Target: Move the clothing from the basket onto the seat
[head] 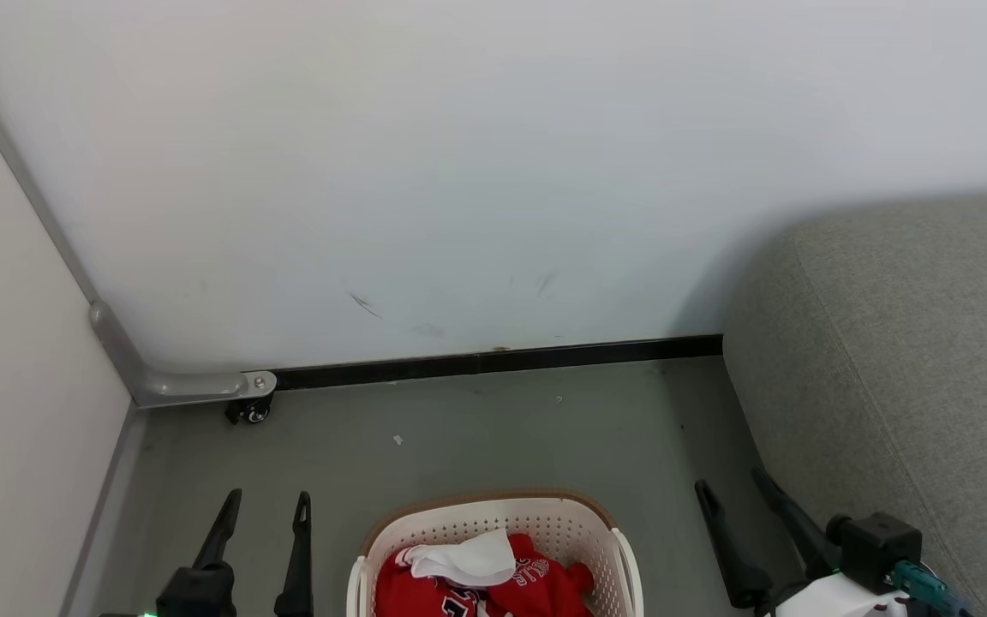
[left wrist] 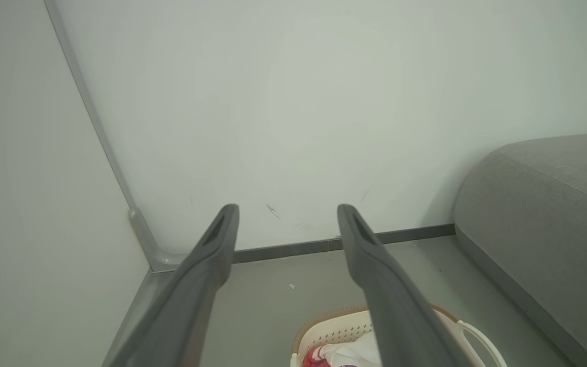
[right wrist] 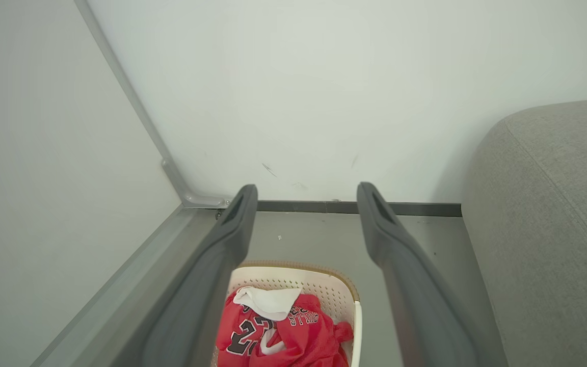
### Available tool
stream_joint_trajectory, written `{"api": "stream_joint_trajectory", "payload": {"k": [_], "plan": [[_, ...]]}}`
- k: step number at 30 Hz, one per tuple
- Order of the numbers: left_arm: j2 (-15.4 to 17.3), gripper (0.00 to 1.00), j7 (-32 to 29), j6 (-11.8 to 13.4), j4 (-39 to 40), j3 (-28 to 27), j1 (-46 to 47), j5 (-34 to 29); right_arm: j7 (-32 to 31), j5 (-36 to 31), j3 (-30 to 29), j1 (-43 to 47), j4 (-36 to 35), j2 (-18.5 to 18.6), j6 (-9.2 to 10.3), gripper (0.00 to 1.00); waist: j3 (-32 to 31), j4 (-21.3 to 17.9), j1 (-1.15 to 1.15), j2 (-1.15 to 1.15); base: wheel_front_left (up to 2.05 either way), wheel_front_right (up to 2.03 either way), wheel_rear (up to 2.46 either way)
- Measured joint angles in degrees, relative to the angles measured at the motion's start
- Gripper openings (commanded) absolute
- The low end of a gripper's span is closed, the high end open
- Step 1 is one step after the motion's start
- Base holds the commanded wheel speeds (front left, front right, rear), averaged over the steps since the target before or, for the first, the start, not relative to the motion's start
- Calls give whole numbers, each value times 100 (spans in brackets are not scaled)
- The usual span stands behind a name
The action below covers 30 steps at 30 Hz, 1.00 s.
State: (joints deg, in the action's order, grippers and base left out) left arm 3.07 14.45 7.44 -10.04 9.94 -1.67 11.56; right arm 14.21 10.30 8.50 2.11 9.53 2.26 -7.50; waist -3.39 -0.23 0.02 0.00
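Both tools are spread and empty: left gripper and right gripper, each two long dark tapered fingers, jaws well apart, nothing between them. Both hang over the floor, fingers pointing toward the wall.

Cream-white perforated plastic basket with a brown rim stands on the smooth grey floor, between the two grippers and well short of the black baseboard at the floor's far edge. Its near part is cut off in head view.

Red basketball clothing with white trim and black-and-white numbers lies crumpled inside the basket; nothing is on the seat yet. A piece of white fabric lies on top of the red, toward the basket's far wall.

Key relation: the pile sits lower than the fingertips and inboard of each arm. Large grey woven-fabric seat with a rounded corner runs along the floor's right edge. The right gripper is between basket and seat; the left gripper is on the basket's other side. Judgement: the right arm has the shorter carry. Right wrist view frames the pile between its own fingers.

The pile is a loose heap with no clear long axis, so approach angle probably matters little. Cloth looks soft and limp: it should bunch under a pinch and drape when lifted, and may drag a second piece along. Basket walls are rigid and holed. The seat top looks broad and coarse, so it should hold cloth.
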Motion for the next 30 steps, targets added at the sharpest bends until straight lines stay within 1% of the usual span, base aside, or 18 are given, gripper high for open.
{"api": "stream_joint_trajectory", "payload": {"k": [12,21,30], "plan": [[0,100,0,0,-20,-35,2,10,0,0,1,2,-15,0,0,100,68,-12,0,0,0,0,0],[68,100,0,-1,-156,-53,19,5,0,-1,-9,2,-80,0,0,100,156,-32,0,0,0,0,0],[165,100,-35,-62,-364,105,164,-79,0,-59,-114,2,-194,0,0,100,328,-68,0,0,0,0,0]]}}
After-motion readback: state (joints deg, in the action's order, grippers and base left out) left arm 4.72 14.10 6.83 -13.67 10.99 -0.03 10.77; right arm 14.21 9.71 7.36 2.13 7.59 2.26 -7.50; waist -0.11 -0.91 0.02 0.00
